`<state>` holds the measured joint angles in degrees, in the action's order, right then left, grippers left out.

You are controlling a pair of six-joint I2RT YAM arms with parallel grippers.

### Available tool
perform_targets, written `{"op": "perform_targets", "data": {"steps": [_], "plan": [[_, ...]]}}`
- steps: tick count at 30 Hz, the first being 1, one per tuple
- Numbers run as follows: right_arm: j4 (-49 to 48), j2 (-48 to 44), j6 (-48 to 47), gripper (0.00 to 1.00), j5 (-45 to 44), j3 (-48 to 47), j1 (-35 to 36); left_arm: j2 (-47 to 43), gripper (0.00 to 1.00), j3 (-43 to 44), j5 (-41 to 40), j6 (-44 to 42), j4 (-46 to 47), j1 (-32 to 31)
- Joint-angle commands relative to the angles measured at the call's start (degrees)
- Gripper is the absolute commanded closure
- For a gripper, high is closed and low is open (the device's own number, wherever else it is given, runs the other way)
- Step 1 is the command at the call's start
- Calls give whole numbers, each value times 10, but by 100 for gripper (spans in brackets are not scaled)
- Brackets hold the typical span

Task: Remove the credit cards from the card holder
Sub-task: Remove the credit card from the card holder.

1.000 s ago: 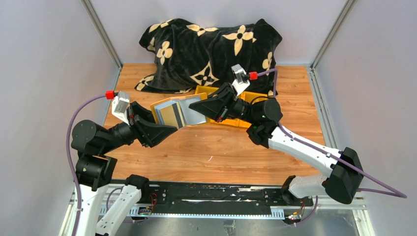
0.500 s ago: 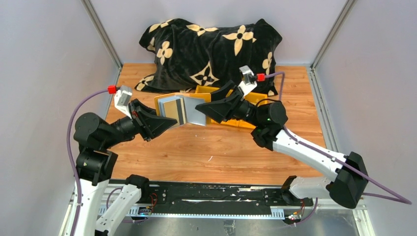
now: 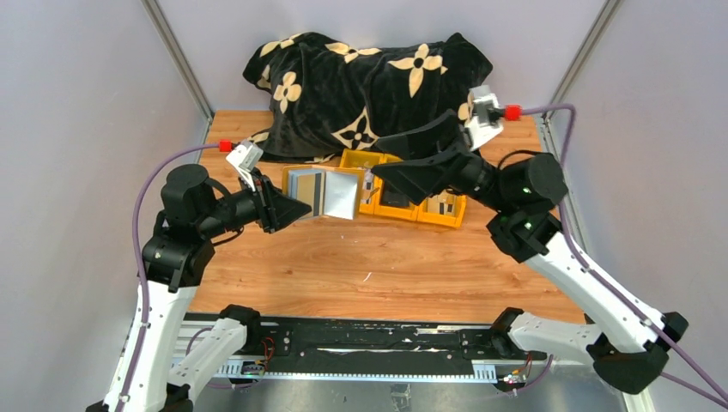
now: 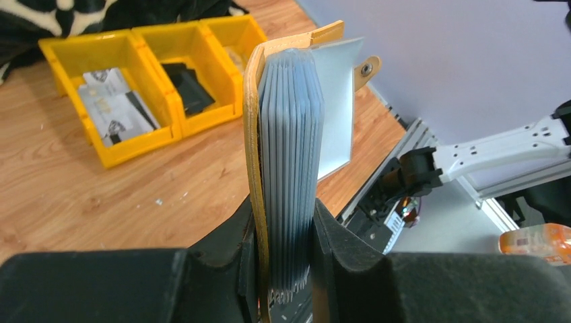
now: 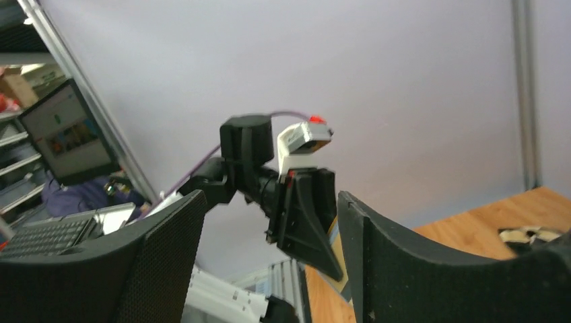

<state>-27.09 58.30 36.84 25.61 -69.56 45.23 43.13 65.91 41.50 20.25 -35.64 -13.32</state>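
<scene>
The card holder (image 3: 330,192) hangs above the wooden table, and my left gripper (image 3: 290,204) is shut on its lower end. In the left wrist view the holder stands edge-on between my fingers: mustard-yellow cover (image 4: 252,134), blue-grey accordion pockets (image 4: 291,134), silvery flap (image 4: 337,108) with its snap button (image 4: 365,67). No card shows sticking out of the pockets. Pale flat cards (image 4: 113,108) lie in one yellow bin. My right gripper (image 3: 378,156) is open and holds nothing, to the right of the holder and apart from it. The right wrist view looks between its fingers (image 5: 273,195) at the left gripper.
A row of yellow bins (image 3: 453,216) stands behind and right of the holder; one holds a black item (image 4: 188,94). A black blanket with beige flowers (image 3: 369,77) fills the back of the table. Grey walls close in both sides.
My right gripper has opened and drawn back up and to the right, off the holder. My left arm has closed tighter on the holder and carried it down.
</scene>
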Motion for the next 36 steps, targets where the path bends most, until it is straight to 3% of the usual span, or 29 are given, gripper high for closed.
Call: {"op": "perform_targets", "data": {"steps": [1,10,22,28,31,34,36], "plan": [[70,76,45,26,110,-18,6,20,100,31,-22,-48,-43,0],[37,145,99,35,173,17,27,33,100,42,46,-40,-34,0],[64,159,78,41,146,44,30,22,100,39,130,-9,19,0],[9,173,100,47,151,38,42,9,99,12,148,15,52,0],[-12,191,120,53,148,30,49,9,91,-3,163,34,68,0],[-16,205,127,59,141,25,55,5,65,-20,196,76,106,0],[-27,206,134,62,141,27,57,-1,55,-30,217,101,132,0]]}}
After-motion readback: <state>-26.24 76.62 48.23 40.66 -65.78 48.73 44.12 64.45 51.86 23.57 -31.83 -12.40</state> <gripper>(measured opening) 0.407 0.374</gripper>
